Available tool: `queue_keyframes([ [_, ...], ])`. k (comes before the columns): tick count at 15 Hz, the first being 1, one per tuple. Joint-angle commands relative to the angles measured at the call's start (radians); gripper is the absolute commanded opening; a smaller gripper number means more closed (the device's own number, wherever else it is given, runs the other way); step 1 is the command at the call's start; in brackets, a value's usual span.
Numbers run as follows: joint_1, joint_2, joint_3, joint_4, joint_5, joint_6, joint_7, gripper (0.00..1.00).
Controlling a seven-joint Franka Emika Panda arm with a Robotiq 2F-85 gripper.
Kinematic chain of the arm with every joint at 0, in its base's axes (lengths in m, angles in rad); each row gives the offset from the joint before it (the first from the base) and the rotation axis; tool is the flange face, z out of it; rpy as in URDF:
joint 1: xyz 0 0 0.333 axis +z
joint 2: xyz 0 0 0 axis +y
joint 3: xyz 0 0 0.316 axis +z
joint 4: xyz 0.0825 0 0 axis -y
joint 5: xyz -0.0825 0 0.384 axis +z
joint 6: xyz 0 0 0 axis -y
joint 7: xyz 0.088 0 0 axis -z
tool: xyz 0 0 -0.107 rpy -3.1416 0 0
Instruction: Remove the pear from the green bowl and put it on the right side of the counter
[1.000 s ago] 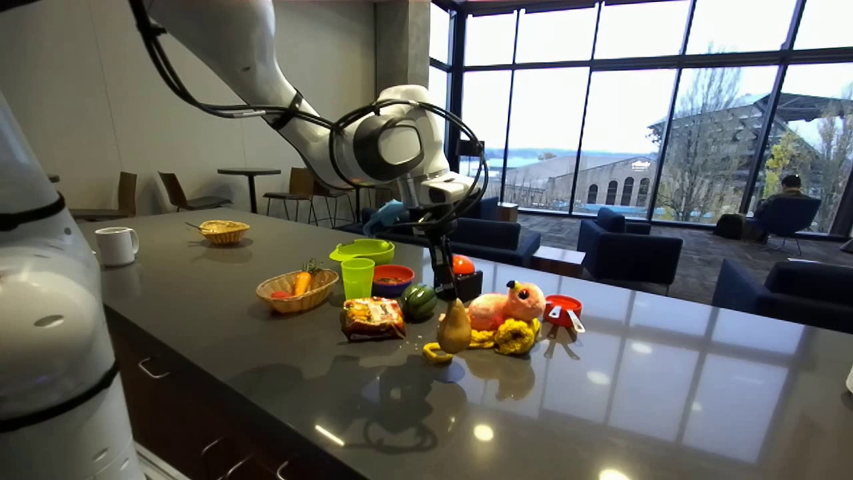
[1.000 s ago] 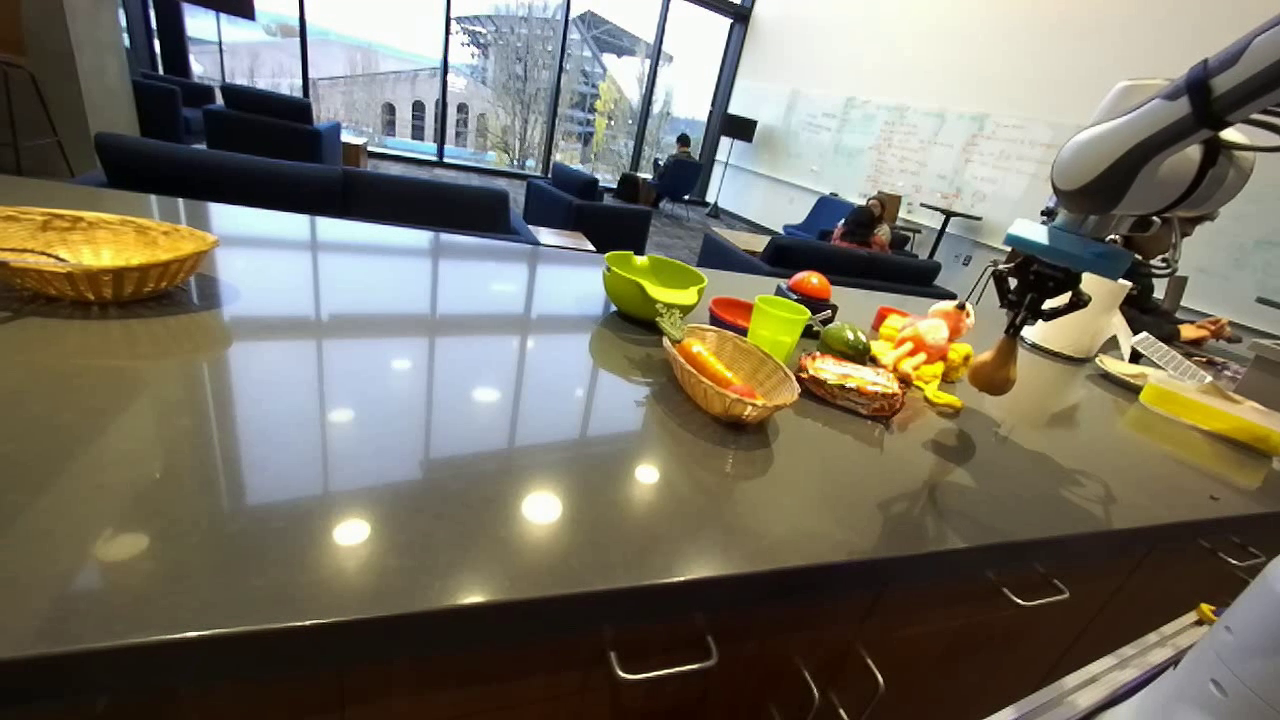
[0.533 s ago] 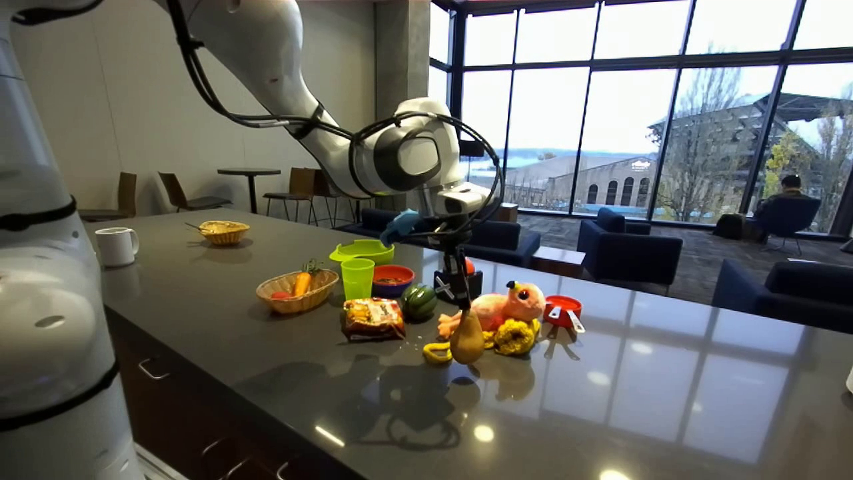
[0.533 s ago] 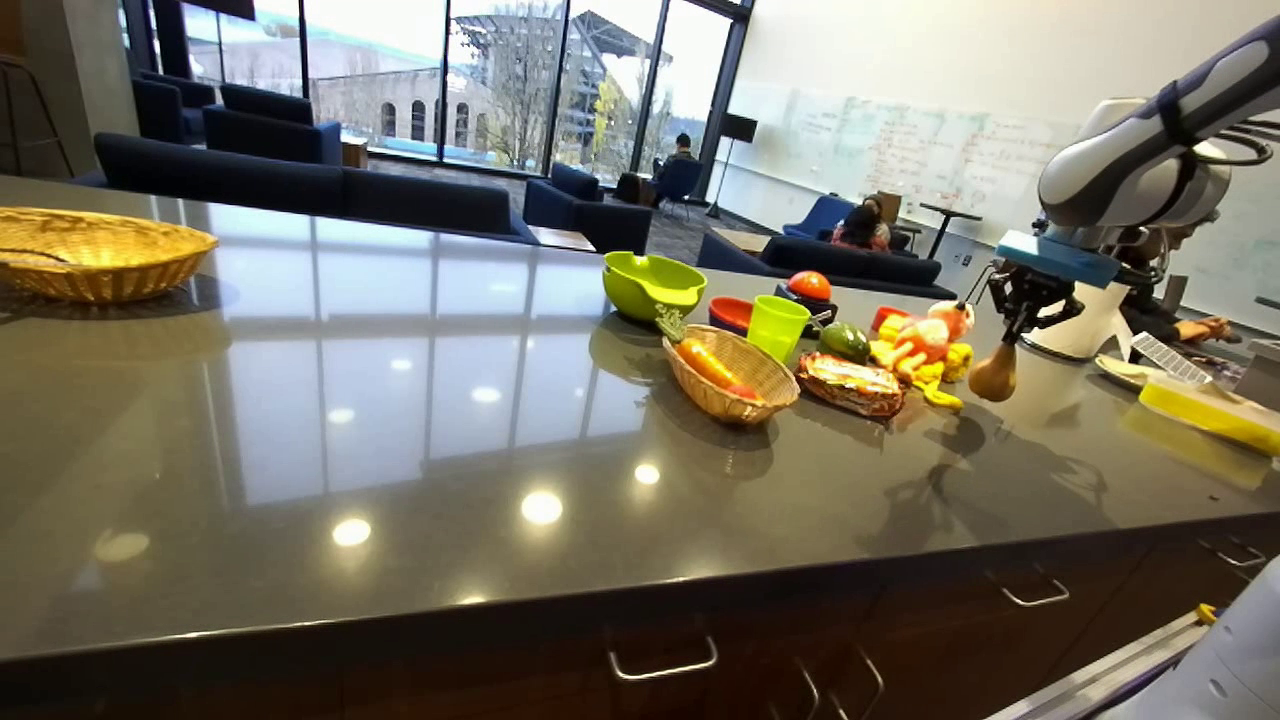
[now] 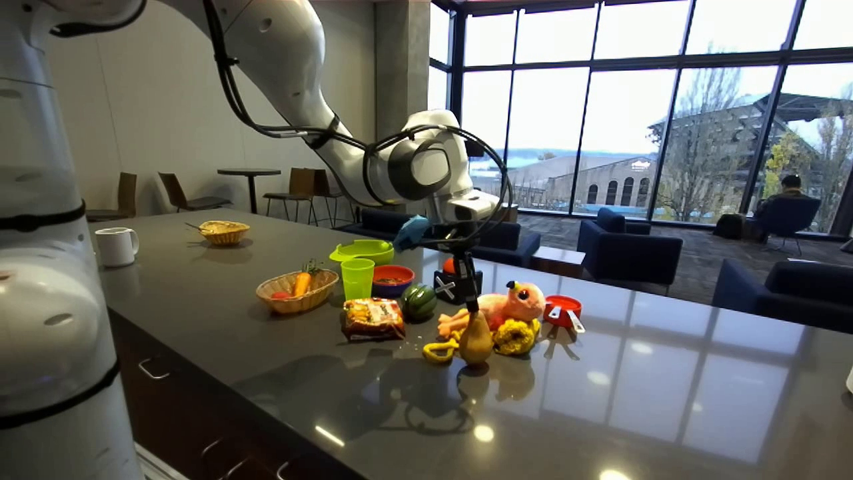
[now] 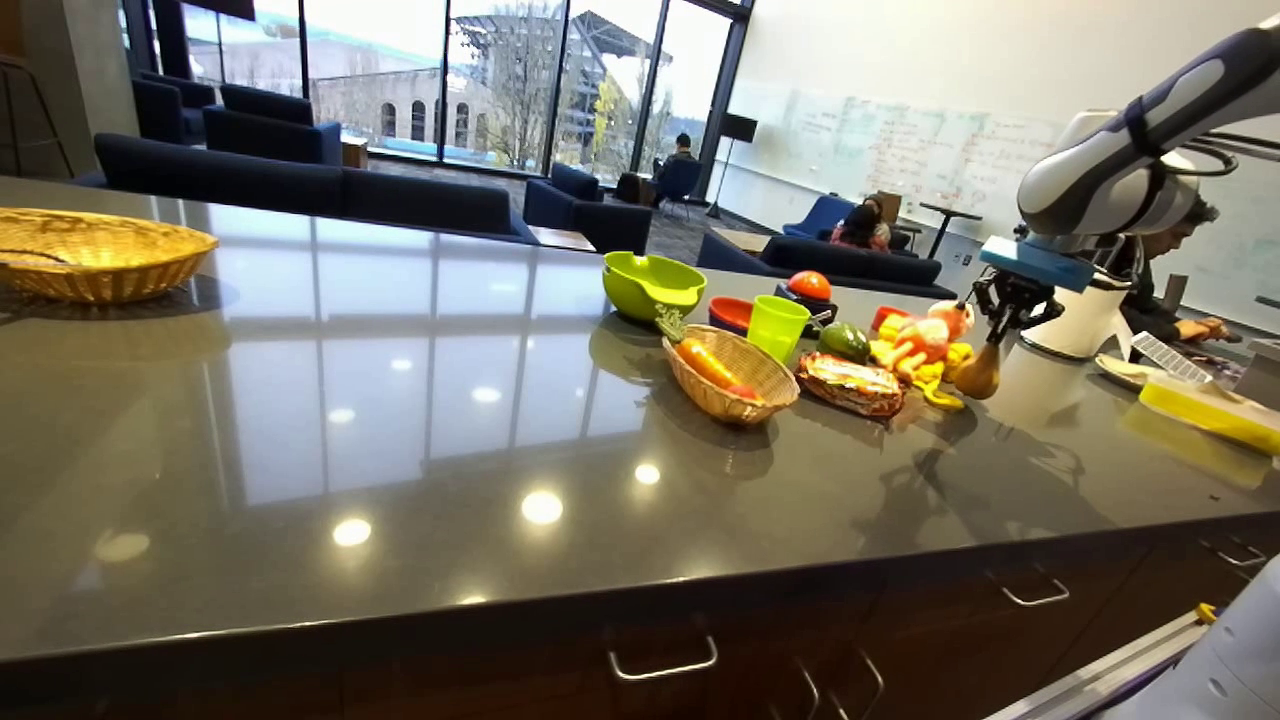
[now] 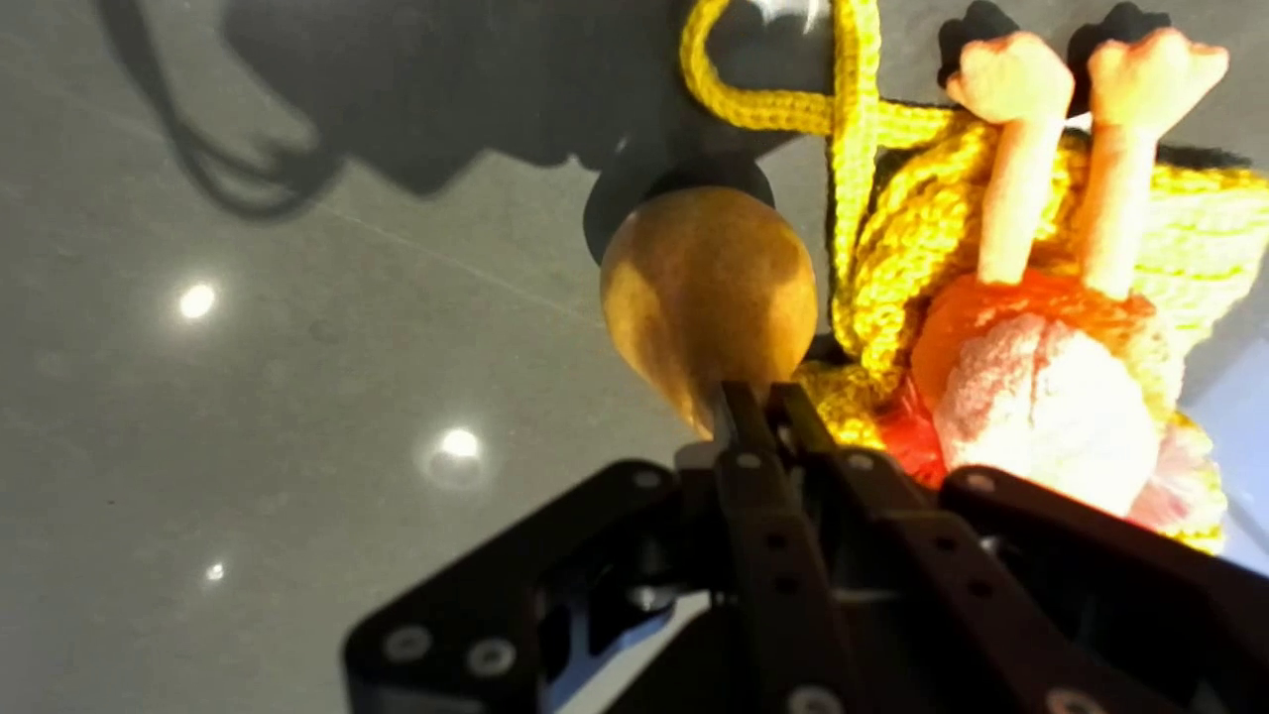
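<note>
Arm (image 5: 286,60): in an exterior view the base (image 5: 60,333) stands at far left, then a long slope runs down to the right, and the wrist (image 5: 426,167) bends to aim the tool (image 7: 761,397) downward over the tabletop (image 5: 200,313).
Mug (image 5: 116,247): just right of the base in that view.
Carrot (image 5: 302,283): in a shallow basket (image 5: 300,305).
Green bowl (image 5: 373,254): behind the cup (image 5: 358,280), well apart from the pear (image 5: 476,341).
Tool: fingers drawn together on the pear's top.
Pear: narrow end up, low over the tabletop, outside the green bowl; whether its underside touches, cannot tell.
Plush (image 5: 516,303): just beside the pear, on yellow crochet (image 5: 516,337).
</note>
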Motion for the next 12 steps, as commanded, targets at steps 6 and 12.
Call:
queue_keyframes([
  [6,0.036,0.026,-0.046,0.014,0.022,0.027,-0.016,0.69],
  [12,0.055,-0.007,-0.042,-0.005,0.015,0.052,-0.007,1.0],
])
